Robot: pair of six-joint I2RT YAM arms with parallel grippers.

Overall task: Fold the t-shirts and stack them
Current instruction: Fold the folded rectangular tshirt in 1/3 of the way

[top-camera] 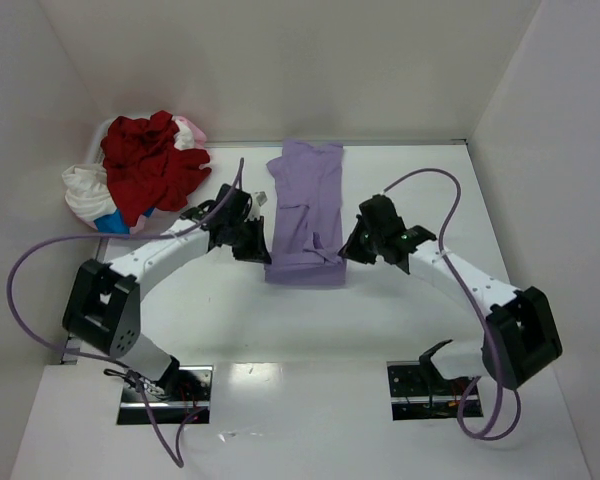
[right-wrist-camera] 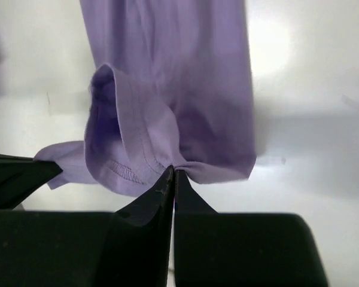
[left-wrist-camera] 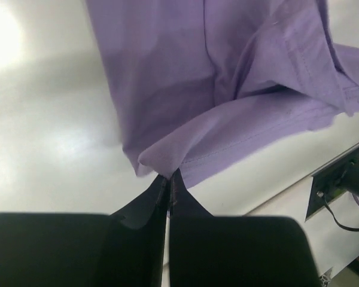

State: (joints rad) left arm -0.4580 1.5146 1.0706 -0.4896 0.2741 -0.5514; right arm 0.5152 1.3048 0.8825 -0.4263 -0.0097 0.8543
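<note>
The lavender-purple t-shirt lies folded into a long strip in the middle of the table, running front to back. My left gripper is shut on its near left corner. My right gripper is shut on its near right corner, by a hemmed sleeve. Both near corners are lifted a little off the table. A pile at the back left holds the bright red t-shirt, the white t-shirt and a bit of the pale pink t-shirt.
White walls close in the table at the back and both sides. A blue patch shows under the pile. Two metal base plates sit near the front edge. Purple cables loop off both arms.
</note>
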